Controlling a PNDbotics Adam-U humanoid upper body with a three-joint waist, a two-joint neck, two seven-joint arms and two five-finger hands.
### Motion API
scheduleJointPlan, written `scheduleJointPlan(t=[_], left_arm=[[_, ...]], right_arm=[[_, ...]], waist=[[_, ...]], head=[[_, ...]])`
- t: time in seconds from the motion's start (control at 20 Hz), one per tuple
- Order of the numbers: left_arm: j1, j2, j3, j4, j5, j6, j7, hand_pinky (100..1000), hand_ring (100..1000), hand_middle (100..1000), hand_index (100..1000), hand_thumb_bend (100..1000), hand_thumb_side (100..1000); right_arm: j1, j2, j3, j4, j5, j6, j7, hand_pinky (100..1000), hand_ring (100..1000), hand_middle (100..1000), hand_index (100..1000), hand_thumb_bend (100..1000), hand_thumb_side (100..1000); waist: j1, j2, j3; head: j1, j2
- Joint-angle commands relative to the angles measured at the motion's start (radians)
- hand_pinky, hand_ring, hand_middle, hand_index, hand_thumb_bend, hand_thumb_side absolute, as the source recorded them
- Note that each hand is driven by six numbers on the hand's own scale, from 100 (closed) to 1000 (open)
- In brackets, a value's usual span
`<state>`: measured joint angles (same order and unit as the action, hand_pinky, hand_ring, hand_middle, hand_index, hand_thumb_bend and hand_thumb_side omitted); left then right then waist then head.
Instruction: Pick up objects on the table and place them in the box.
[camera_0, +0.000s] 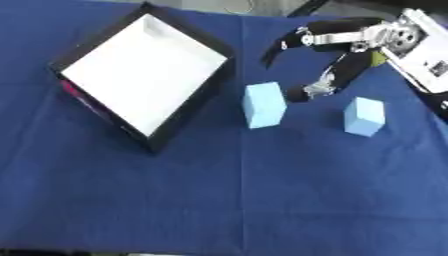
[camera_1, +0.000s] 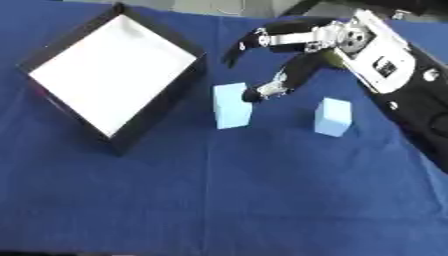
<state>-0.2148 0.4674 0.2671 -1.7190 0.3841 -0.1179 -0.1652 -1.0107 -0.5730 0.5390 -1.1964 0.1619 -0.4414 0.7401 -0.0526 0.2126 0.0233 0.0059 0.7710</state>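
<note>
The right hand (camera_1: 289, 55), fingers spread and holding nothing, reaches for the nearer light-blue block (camera_0: 264, 105) mid-tabletop beside the empty box (camera_0: 188, 112); next, I judge, it must close round that block.

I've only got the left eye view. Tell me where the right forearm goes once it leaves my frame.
Observer: In the right eye view the forearm behind the right hand carries on down the right edge, ending lower than the small blue block.
Operator: Now report the lower fingers against the block nearer the box.
Observer: Here a fingertip overlaps the upper right edge of the large blue block. I cannot tell whether they touch.
</note>
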Motion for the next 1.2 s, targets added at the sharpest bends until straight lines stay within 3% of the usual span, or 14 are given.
scheduleJointPlan(t=[0.05,0.25,0.4,0.5,0.55,0.7,1.2], left_arm=[[-0.002,0.026,-0.004,-0.006,-0.004,0.007,-0.008,558,754,747,745,100,642],[0.003,0.026,-0.007,-0.005,-0.004,0.011,-0.012,556,751,747,741,100,642],[0.008,0.027,-0.006,-0.003,-0.007,0.010,-0.013,557,768,760,738,100,642],[0.009,0.028,-0.005,-0.002,-0.009,0.008,-0.012,557,778,761,737,100,642],[0.009,0.029,-0.004,-0.002,-0.010,0.007,-0.012,556,781,762,736,100,642],[0.011,0.030,-0.001,-0.002,-0.012,0.005,-0.010,557,789,761,734,100,644],[0.010,0.033,0.000,-0.004,-0.018,0.008,-0.015,560,791,758,726,100,647]], right_arm=[[-0.019,0.000,-0.030,0.027,0.021,-0.216,0.136,1000,924,811,931,453,724],[-0.023,0.001,-0.035,0.046,0.028,-0.302,0.127,1000,931,818,940,456,620],[-0.021,0.001,-0.045,0.061,0.035,-0.341,0.134,1000,937,825,947,455,492],[-0.019,0.004,-0.050,0.070,0.042,-0.358,0.142,1000,943,830,951,453,472],[-0.018,0.007,-0.052,0.073,0.047,-0.364,0.147,1000,944,832,952,453,487],[-0.012,0.019,-0.059,0.081,0.070,-0.365,0.157,1000,945,831,952,455,706],[-0.008,0.072,-0.045,0.078,0.107,-0.323,0.167,1000,946,831,954,456,679]], waist=[[-0.006,-0.043,-0.004],[-0.008,-0.051,-0.008],[-0.008,-0.050,-0.010],[-0.008,-0.047,-0.011],[-0.008,-0.046,-0.011],[-0.009,-0.041,-0.013],[-0.018,-0.028,-0.014]], head=[[-0.002,-0.001],[-0.001,-0.001],[0.001,-0.001],[0.001,-0.001],[0.003,-0.001],[0.011,-0.001],[0.011,-0.001]])
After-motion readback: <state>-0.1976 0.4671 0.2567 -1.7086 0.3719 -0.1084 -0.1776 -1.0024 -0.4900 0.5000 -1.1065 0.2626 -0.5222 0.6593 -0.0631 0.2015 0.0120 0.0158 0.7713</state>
